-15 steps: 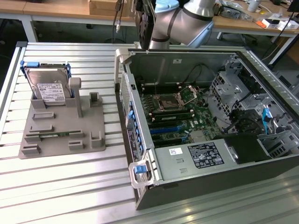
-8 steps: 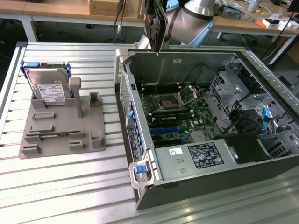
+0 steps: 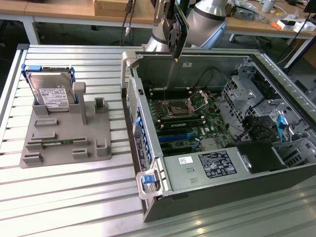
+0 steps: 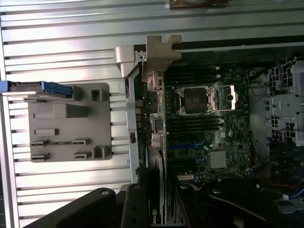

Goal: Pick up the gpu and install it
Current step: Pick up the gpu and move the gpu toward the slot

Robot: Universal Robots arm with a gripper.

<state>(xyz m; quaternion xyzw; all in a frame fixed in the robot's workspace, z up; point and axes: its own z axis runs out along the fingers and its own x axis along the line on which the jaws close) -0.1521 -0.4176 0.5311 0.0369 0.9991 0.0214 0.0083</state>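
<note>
The gripper [image 4: 159, 202], apparently clenched on the gpu [image 4: 154, 216], holds it upright above the open computer case [image 3: 207, 197].

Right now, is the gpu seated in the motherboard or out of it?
Out. The gripper holds the gpu in the air above the open computer case, clear of the motherboard.

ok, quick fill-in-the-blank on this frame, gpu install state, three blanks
1. The gripper is shut on the ___, which it holds on edge in the air.
2. It hangs ___ the open computer case, not yet seated on the motherboard.
3. On the gray holder at the exterior view's left, the ___ with a white label stands upright.

Missing words: gpu; above; hard drive.
</note>
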